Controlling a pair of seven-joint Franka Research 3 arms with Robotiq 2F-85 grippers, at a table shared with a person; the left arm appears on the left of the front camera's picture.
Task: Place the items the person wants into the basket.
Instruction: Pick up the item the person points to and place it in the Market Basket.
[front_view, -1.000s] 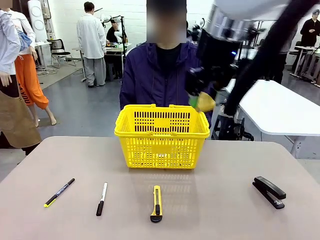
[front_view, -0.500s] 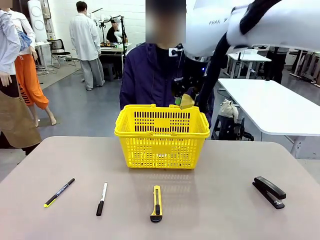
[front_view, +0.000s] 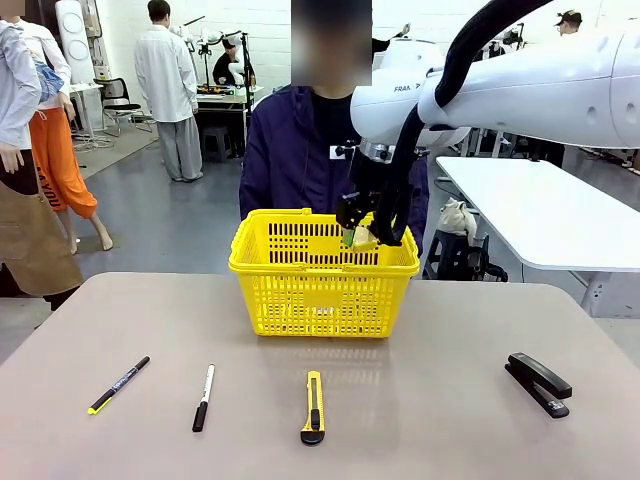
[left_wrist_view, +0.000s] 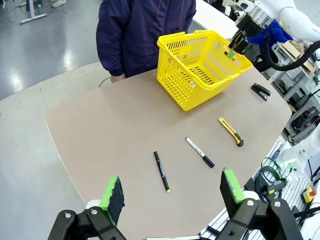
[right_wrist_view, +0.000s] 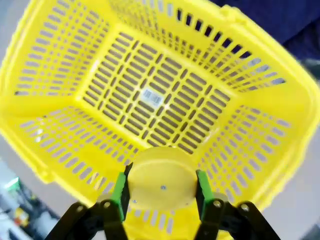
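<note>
over the last second the right arm has swung in from high on the right and come down over the basket (front_view: 325, 265), so the right pincer (front_view: 358, 232) now hangs at the far right corner of the rim, just in front of the person (front_view: 295, 150). it is clamped on the tape measure (right_wrist_view: 161, 180), the round yellow case squeezed between the two green pads, and its own camera looks straight down onto the bare slotted floor of the basket. for the task this means the first item is carried and lined up; we judge that only the release is left. from the front the case is small and half hidden by the fingers, so we cannot be sure whether it is already below the rim or level with it. the right arm reaches across from the right with the wrist turned down, fingers pointing into the basket. the left pincer (left_wrist_view: 172, 192) is spread wide and empty, held high over the near side of the table (front_view: 450, 330). the pen (front_view: 118, 385) and the stapler (front_view: 539, 383) lie untouched on the table, well apart, with the marker (front_view: 204, 397) and box cutter (front_view: 314, 407) between them.
</note>
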